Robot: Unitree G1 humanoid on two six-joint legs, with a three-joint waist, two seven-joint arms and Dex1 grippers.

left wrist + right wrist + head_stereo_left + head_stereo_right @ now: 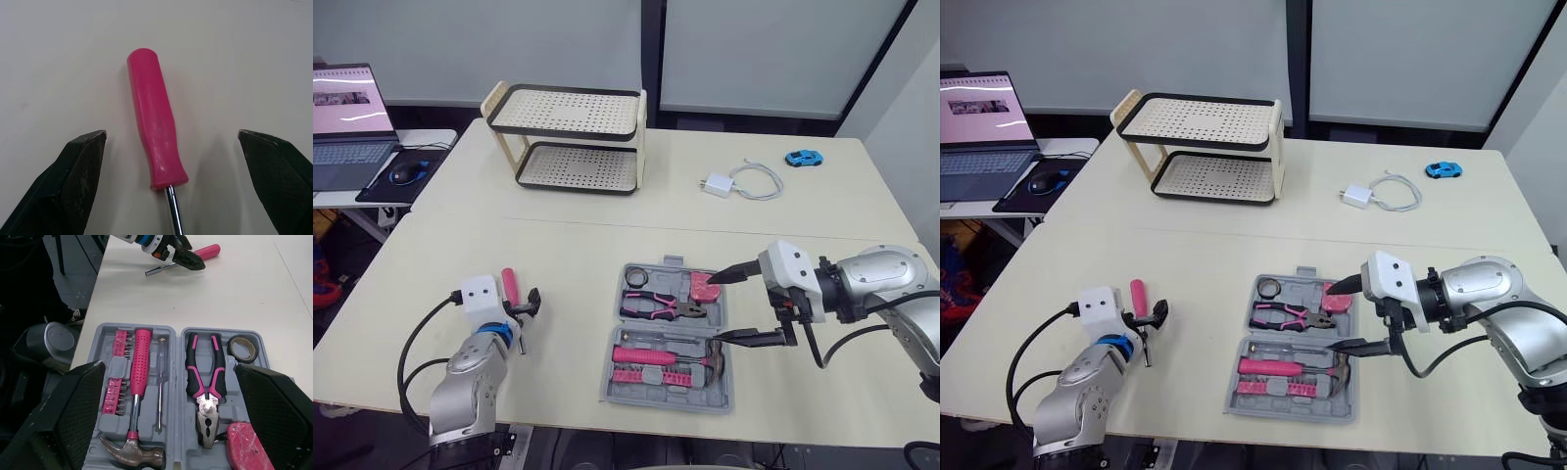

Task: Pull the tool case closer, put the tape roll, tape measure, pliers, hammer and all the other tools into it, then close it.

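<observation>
While the robot stands at the wide cream table [607, 245], both of its arms are out over the near edge. Well beyond both grippers, at the far side, sits a two-tier rack [570, 137] with black-rimmed, perforated cream shelves. Past the left gripper, off the table's corner, an open laptop [347, 117] rests on a side desk.

The grey plastic tool case [178, 396] lies open and flat right under the fingertips of the right gripper [714, 307], whose black fingers are spread wide with nothing between them. One finger reaches over the pink tape measure [247, 448]; the other points at the head end of the pink-handled hammer [135, 382]. I can't say whether either touches. The hammer fills the half of the case nearer the robot, beside a thin clear-handled screwdriver [161, 377] and rows of pink bits [117, 377]. The farther half holds the pink-and-black pliers [205, 382], with the dark tape roll [243, 348] in the corner farthest from that gripper.

The left gripper [170, 133] is well apart from the case, its fingers parted on either side of a pink-handled screwdriver [156, 132] lying on the table, without touching it.

Far beyond the right gripper lie a white charger [717, 185] with its coiled cable [759, 181], and a small blue toy car [803, 158].
</observation>
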